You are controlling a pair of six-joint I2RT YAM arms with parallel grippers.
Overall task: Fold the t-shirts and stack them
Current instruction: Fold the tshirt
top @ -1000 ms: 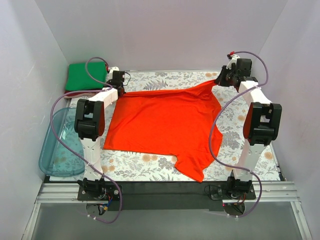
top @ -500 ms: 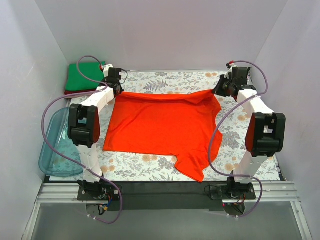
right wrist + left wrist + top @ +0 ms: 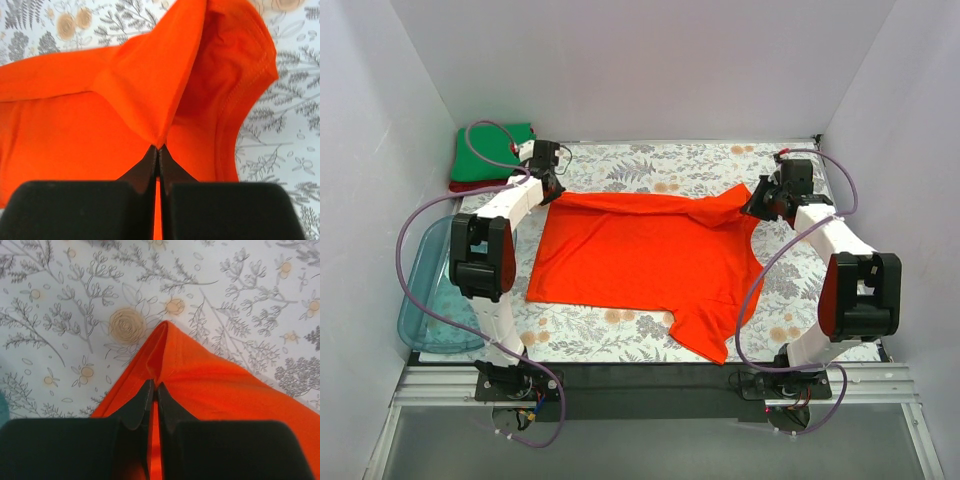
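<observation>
An orange-red t-shirt [image 3: 650,260] lies spread on the floral tablecloth, one sleeve hanging toward the near edge. My left gripper [image 3: 552,190] is shut on its far left corner; in the left wrist view the cloth [image 3: 210,385] peaks between the black fingers [image 3: 142,405] of the gripper [image 3: 155,386]. My right gripper [image 3: 752,205] is shut on the far right corner, and the fabric [image 3: 150,95] rises in a fold from the gripper [image 3: 159,148]. A green folded t-shirt [image 3: 490,150] lies on a dark red one [image 3: 465,185] at the far left.
A clear blue plastic tub [image 3: 430,295] sits at the left near edge. White walls close in the table on three sides. Purple cables loop off both arms. Bare floral cloth [image 3: 670,165] shows behind the shirt.
Both grippers have pulled the shirt's far edge toward the near side, the right lowering its corner and the left raising its own; the edge now lies flatter and closer in. Both arms have folded back.
</observation>
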